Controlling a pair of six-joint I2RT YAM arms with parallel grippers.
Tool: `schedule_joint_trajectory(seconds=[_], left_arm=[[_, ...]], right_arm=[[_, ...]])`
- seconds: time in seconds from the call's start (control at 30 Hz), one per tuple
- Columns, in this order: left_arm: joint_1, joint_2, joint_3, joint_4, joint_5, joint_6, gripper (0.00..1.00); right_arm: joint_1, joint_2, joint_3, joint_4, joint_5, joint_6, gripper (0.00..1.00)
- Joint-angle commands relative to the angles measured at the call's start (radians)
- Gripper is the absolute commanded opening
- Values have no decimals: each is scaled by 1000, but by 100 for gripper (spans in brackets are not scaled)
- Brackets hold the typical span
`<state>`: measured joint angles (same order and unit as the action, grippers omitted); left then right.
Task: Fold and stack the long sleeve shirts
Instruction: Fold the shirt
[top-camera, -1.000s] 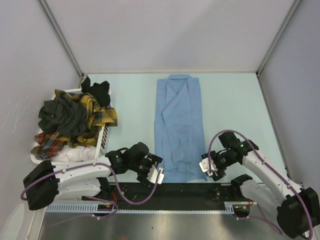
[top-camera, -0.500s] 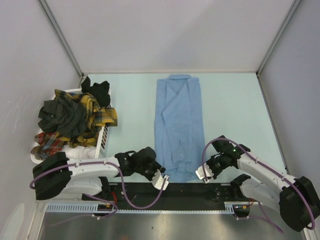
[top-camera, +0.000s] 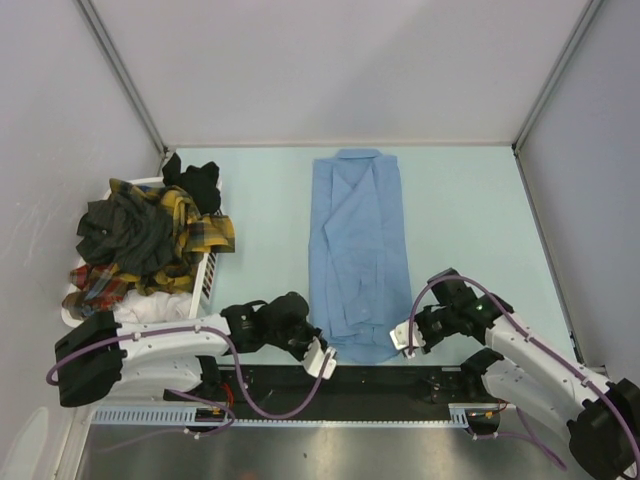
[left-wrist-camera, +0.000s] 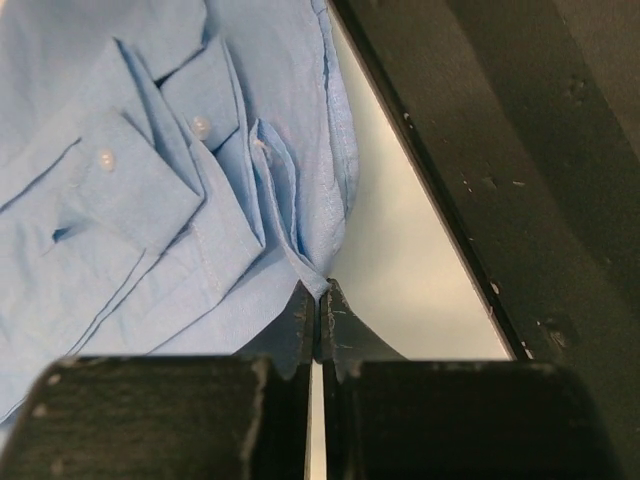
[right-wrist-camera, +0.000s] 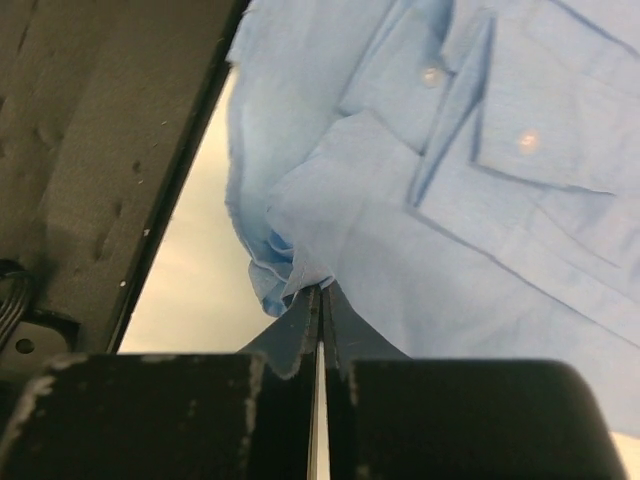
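A light blue long sleeve shirt (top-camera: 358, 255) lies flat in a long strip down the middle of the table, collar at the far end, sleeves folded in. My left gripper (top-camera: 322, 356) is shut on the near left corner of its hem; in the left wrist view the cloth (left-wrist-camera: 190, 190) is pinched at the gripper (left-wrist-camera: 319, 290). My right gripper (top-camera: 402, 340) is shut on the near right corner, where the bunched blue shirt (right-wrist-camera: 480, 180) meets the gripper (right-wrist-camera: 320, 290). Other long sleeve shirts, dark, yellow plaid (top-camera: 195, 225) and red plaid (top-camera: 95, 285), are heaped at the left.
A white slatted basket (top-camera: 202, 285) at the table's left side holds the heap. A black strip (top-camera: 380, 380) runs along the near table edge just on the near side of both grippers. Grey walls close in the table on three sides.
Both grippers have closed onto the near hem corners of the blue shirt. Neither one has moved much.
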<state>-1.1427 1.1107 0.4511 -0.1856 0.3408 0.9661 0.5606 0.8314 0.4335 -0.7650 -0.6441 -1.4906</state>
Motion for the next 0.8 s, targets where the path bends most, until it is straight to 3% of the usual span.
schedule_joint_trajectory(seconds=[0.0, 0.17, 0.3, 0.47, 0.63, 0.77], left_arm=[[18, -41, 40, -8, 40, -44, 0], [177, -20, 164, -40, 124, -67, 0], [337, 79, 322, -90, 216, -63, 0], [513, 372, 593, -135, 262, -76, 0], [616, 639, 889, -156, 244, -157, 0], [678, 837, 1040, -190, 208, -190, 0]], right_arm=[[-17, -34, 68, 23, -31, 84, 0], [-120, 52, 184, 62, -104, 156, 0], [-299, 310, 399, 61, -195, 161, 0], [-383, 598, 671, 98, -244, 167, 0], [-421, 906, 864, 194, -230, 205, 0], [-435, 1070, 1026, 234, -218, 253, 0]])
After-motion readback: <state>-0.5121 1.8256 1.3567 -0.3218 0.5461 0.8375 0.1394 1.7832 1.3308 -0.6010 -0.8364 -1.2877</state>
